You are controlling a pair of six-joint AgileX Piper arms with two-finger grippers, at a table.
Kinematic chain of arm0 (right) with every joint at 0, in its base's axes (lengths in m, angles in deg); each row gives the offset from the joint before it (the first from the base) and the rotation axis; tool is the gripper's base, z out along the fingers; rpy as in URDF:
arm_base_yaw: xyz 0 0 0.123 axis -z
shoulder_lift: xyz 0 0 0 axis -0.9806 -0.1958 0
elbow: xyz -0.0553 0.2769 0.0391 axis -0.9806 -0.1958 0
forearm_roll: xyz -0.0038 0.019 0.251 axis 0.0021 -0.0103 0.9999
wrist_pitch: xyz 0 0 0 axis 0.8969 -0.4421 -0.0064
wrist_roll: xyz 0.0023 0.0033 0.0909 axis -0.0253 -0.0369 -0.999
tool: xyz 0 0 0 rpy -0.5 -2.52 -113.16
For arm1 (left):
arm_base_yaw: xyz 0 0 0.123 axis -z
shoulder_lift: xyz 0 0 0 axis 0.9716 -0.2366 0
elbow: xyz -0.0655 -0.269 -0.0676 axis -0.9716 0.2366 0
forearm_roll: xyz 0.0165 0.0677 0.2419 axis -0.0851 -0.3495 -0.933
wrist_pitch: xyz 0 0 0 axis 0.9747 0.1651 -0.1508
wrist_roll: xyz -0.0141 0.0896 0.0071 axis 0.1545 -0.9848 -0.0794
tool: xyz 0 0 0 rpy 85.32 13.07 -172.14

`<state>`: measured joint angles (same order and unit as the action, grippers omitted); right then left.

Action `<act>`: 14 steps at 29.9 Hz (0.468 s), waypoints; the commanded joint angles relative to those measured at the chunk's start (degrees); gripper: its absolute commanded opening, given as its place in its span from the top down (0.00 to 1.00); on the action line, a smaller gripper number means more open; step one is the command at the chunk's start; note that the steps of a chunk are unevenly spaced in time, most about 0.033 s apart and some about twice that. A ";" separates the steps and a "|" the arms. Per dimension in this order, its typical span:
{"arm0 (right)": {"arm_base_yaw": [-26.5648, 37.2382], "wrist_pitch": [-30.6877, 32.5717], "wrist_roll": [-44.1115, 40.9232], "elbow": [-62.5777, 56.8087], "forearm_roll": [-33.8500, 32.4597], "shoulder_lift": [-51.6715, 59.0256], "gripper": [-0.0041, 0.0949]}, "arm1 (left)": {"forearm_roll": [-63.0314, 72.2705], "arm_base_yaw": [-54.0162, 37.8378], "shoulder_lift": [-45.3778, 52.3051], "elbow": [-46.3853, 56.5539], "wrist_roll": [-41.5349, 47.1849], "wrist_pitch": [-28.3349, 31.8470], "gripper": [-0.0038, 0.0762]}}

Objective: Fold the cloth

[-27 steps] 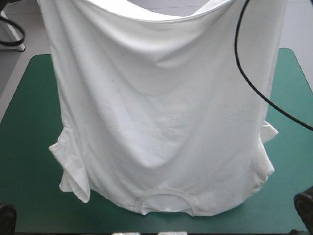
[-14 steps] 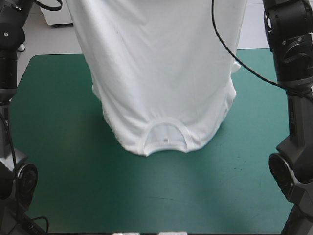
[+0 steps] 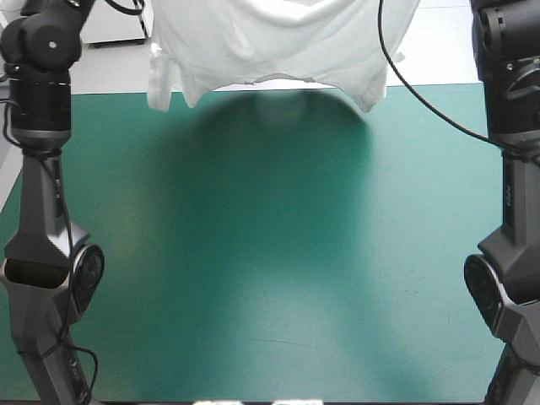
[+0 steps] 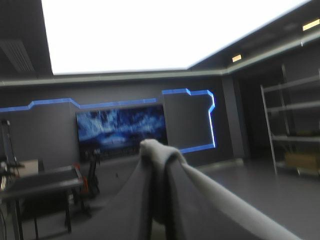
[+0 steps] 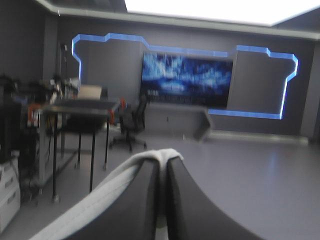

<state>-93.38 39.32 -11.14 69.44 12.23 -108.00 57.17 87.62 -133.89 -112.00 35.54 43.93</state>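
My left gripper (image 4: 159,149) is pressed all but together, pinching a fold of the T-shirt (image 4: 156,146) that caps its tip and trails off to one side. The right gripper (image 5: 163,159) is the same, nearly closed on a pale hem that wraps over its point and runs away beside it. Both wrist views look level into the room, so I judge both hands to be raised high (neither shows in the high view).

From above, the T-shirt (image 3: 270,38) hangs in the air over the table's far edge, stretched between the two arms. Its lowest edge is clear of the teal-green cover (image 3: 270,278). One sleeve (image 3: 160,84) dangles on the left and the other (image 3: 371,89) on the right.

What worries me is how little cloth each pinch holds. A sharp swing or an uneven pull could drag an edge free and drop one corner. The shirt also hangs so far out that, if I lower it from here, part could land past the far edge. The loose sleeves could tuck under the body and spoil a flat lay.

The cover shows only the shirt's shadow (image 3: 270,135). The left arm (image 3: 42,169) and right arm (image 3: 515,169) stand at the sides, and I see nothing between the shirt and the middle of the table.
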 commanded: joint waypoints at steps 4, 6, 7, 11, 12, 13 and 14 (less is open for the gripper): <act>4.13 10.63 5.84 0.94 11.33 -5.33 0.98 | -18.66 0.21 -3.66 0.05 20.17 -7.53 0.96; 4.76 14.39 7.64 0.94 13.45 -7.44 0.98 | -26.07 0.21 -5.76 0.05 28.72 -12.89 0.96; 5.19 16.76 8.58 0.94 14.94 -8.59 0.98 | -29.10 0.21 -6.62 0.05 32.19 -15.75 0.96; 6.48 28.10 11.59 0.94 19.55 -13.21 0.98 | -33.66 0.21 -10.83 0.05 37.12 -25.95 0.96; 6.74 30.64 11.71 0.94 19.78 -14.46 0.98 | -33.66 0.21 -11.84 0.05 37.57 -28.76 0.96; 7.01 33.75 11.86 0.94 20.22 -15.62 0.98 | -33.45 0.21 -12.82 0.05 37.72 -31.56 0.96; 7.56 35.37 11.86 0.94 20.96 -16.66 0.98 | -33.15 0.21 -13.55 0.05 37.86 -33.72 0.96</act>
<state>-87.28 71.51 -0.43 69.03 32.07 -125.64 24.33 87.62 -149.34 -110.54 71.49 12.69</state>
